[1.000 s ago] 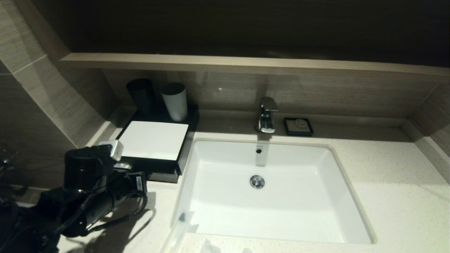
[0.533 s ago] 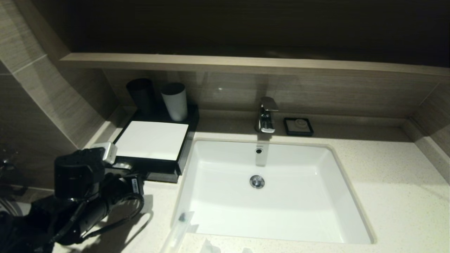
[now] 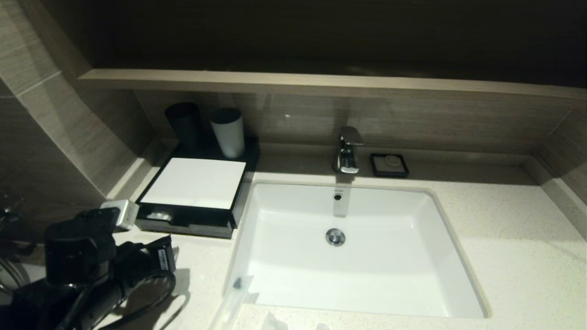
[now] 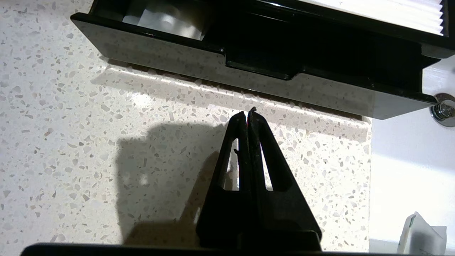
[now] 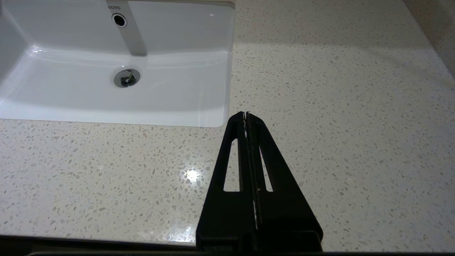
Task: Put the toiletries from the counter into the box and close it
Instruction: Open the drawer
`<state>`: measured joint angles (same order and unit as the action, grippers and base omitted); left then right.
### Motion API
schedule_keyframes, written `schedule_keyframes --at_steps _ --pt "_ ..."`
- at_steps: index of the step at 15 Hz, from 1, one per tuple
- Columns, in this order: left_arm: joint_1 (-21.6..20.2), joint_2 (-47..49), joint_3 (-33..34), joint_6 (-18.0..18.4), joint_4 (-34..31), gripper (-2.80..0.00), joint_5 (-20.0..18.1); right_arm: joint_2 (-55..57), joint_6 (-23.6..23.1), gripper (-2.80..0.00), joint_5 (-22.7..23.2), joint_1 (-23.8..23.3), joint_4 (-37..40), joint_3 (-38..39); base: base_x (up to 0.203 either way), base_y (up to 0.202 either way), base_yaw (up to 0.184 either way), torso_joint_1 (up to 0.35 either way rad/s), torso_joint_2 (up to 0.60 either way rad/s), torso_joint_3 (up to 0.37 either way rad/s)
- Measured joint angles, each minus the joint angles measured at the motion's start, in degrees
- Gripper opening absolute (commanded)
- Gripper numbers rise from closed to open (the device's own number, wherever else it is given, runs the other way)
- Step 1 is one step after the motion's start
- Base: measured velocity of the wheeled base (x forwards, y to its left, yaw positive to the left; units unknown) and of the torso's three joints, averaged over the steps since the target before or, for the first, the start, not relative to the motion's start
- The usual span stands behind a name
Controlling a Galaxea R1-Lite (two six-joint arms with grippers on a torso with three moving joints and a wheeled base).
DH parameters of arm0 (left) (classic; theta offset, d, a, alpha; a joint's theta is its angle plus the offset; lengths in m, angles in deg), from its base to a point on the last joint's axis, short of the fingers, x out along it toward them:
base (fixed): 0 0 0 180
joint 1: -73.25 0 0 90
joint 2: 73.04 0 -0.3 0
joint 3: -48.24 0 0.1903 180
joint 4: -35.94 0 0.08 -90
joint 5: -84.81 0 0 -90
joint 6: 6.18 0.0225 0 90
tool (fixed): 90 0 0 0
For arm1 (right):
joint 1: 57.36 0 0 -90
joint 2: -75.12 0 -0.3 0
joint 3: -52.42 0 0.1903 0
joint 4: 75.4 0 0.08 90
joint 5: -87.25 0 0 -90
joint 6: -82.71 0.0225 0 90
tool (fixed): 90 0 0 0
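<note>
The black box [image 3: 192, 183] with its white top panel stands at the back left of the counter [image 3: 504, 238]. Its front drawer [image 4: 227, 67] is pulled out a little, and a clear-wrapped packet [image 4: 167, 21] lies inside. My left gripper [image 4: 247, 113] is shut and empty, low over the counter just short of the drawer front. A long slim packet [image 3: 234, 293] with a dark end lies by the sink's near left corner. More toiletries [image 3: 270, 321] show at the view's bottom edge. My right gripper [image 5: 246, 113] is shut and empty over bare counter, right of the sink.
The white sink [image 3: 367, 275] fills the middle, with a chrome tap [image 3: 347, 149] and a black soap dish [image 3: 389, 165] behind it. A dark cup [image 3: 183, 121] and a grey cup [image 3: 228, 133] stand behind the box. A wood-grain ledge [image 3: 321, 85] runs above.
My left arm has drawn back from the box front, toward me and to the left, uncovering the drawer. The gripper stayed shut. The box and packets have not moved.
</note>
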<state>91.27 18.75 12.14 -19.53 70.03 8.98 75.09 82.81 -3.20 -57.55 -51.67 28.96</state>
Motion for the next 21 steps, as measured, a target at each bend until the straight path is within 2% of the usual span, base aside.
schedule_keyframes --at_steps 2,8,21 --pt "0.06 0.38 1.39 -0.04 4.45 -2.8 -0.04 0.0 -0.01 -2.8 0.02 0.0 0.01 0.0 0.0 0.0 0.0 0.0 0.0 0.0" --pt "0.09 6.07 6.52 1.6 23.88 -2.8 -0.2 -0.01 0.0 -2.8 0.01 0.0 0.01 0.0 0.0 0.0 0.0 0.0 0.0 0.0" --pt "0.2 5.15 9.57 1.84 27.19 -2.8 -0.39 0.01 0.0 -2.8 0.01 0.0 0.0 0.0 0.0 0.0 0.0 0.0 0.0 0.0"
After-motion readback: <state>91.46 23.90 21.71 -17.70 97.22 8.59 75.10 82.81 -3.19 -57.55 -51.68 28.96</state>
